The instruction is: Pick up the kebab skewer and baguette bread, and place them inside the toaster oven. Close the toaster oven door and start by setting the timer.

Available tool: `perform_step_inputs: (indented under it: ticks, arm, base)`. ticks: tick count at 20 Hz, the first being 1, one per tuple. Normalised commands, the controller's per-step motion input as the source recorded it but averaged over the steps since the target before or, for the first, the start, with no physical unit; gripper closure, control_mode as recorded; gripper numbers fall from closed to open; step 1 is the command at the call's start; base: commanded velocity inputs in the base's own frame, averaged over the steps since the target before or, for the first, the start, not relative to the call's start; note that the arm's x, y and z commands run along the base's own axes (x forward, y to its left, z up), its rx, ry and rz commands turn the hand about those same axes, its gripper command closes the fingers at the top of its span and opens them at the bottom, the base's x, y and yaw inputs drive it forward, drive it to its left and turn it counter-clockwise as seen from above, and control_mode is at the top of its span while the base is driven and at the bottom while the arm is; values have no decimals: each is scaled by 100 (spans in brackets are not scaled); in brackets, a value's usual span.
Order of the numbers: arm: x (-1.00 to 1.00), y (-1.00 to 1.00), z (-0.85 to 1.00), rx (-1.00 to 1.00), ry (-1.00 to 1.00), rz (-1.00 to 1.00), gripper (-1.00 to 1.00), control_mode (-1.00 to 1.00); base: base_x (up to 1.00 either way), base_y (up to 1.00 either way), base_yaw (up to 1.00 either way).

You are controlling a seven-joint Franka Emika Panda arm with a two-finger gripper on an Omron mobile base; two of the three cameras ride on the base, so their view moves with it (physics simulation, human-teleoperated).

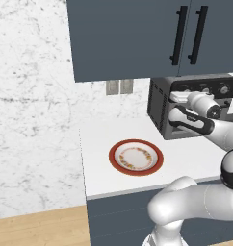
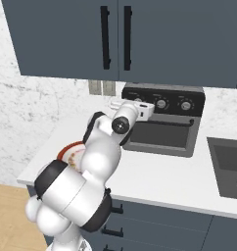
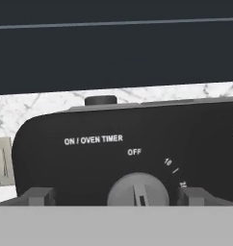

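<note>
The timer knob (image 3: 137,190) sits right of centre between the spread fingers (image 3: 37,196), straight ahead on the oven (image 2: 162,120). They pinch nothing; its pointer stands upright near OFF

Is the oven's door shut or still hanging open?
Shut. The toaster oven door stands upright against the toaster oven, its bar handle up top.

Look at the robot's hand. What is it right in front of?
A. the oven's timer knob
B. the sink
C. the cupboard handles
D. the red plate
A. In the hand view the open gripper sits either side of the timer knob under the words ON / OVEN TIMER on the toaster oven.
</note>
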Motion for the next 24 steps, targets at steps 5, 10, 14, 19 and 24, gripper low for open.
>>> perform_step_inputs:
  ticks: [5, 10, 14, 19, 24]
  arm:
    - [0, 0, 0, 0, 0, 8, -100, -100]
    - [0, 0, 0, 0, 0, 0, -100, -100]
    - [0, -1, 0, 0, 0, 0, -100, -100]
    - [0, 0, 0, 0, 0, 0, -100, -100]
    - [0, 0, 0, 0, 0, 0, 100, -100]
  base:
    - [0, 0, 0]
    - [0, 0, 0]
    - [0, 0, 0]
    - [0, 0, 0]
    - [0, 0, 0]
